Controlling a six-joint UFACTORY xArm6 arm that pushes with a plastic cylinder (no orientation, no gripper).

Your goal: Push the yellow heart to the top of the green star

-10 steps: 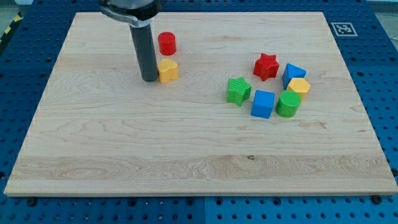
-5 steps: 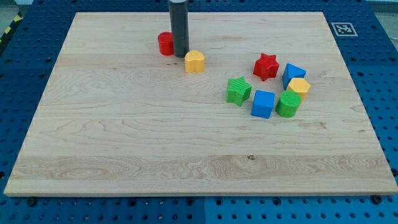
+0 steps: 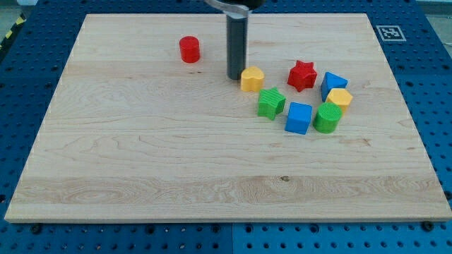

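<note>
Yellow heart [image 3: 252, 78] shifted rightward with my tip [image 3: 235, 77] at its 9 o'clock; now near green star [image 3: 270, 102], 11 o'clock side. No gripper fitted.

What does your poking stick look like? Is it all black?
Mostly. It is a straight, round rod in dark grey, smooth and plain, with no cables or markings showing. At the view's top it widens into a light grey, glossy collar. My tip is blunt and flat.
</note>
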